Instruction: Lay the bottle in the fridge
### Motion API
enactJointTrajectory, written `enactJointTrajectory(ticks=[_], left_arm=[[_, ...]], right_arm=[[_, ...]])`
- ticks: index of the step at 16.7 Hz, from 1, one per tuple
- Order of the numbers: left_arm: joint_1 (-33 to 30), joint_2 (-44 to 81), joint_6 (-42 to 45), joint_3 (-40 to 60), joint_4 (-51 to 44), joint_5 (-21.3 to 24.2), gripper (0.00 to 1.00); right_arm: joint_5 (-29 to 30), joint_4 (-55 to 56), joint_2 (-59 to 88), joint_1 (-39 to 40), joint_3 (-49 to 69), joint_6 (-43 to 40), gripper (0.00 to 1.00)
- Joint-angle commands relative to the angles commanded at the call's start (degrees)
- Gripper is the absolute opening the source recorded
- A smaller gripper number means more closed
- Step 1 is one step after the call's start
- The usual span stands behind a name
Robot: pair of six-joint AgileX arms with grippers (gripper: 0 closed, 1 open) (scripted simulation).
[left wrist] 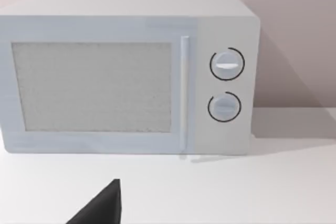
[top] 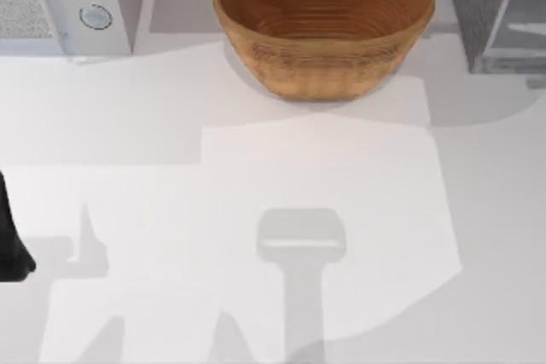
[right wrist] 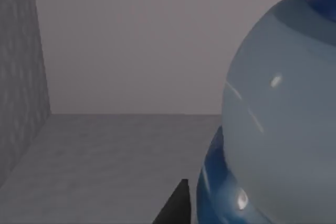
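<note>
The bottle (right wrist: pixel 278 129) looms close in the right wrist view, clear, with a blue label low on it and its blue cap at the frame's upper corner. My right gripper (right wrist: pixel 210 211) is shut on the bottle; one dark fingertip (right wrist: pixel 176 208) shows against its side. Behind it lie the fridge's pale grey floor (right wrist: pixel 115 156), back wall and a speckled side wall. In the top view the fridge (top: pixel 495 14) stands at the table's far right. My left arm (top: pixel 10 240) is parked at the left edge, and its gripper (left wrist: pixel 100 208) faces the microwave.
A large woven basket (top: pixel 324 27) stands at the back middle of the table. A pale microwave (top: pixel 64 2) with two round knobs sits at the back left, also seen as the microwave (left wrist: pixel 126 72) in the left wrist view. White tabletop (top: pixel 256 210) spreads in front.
</note>
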Motion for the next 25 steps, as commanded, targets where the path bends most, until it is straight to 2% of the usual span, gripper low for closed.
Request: enactJointTrajectory(ticks=[6,15,21,25], left_arm=[[0.0,0.0,0.0,0.0,0.0,0.0,1.0],[0.0,0.0,0.0,0.0,0.0,0.0,1.0],[0.0,0.0,0.0,0.0,0.0,0.0,1.0],[0.0,0.0,0.0,0.0,0.0,0.0,1.0]], right_arm=[[0.6,-1.5,1.6,0.5,1.9,0.0,0.01],[2.4,-12.2,13.4,2.6,26.4,-0.2,0.01],[3.1,-14.1,15.2,3.1,28.8,0.0,0.01],[3.1,-14.1,15.2,3.1,28.8,0.0,0.31]])
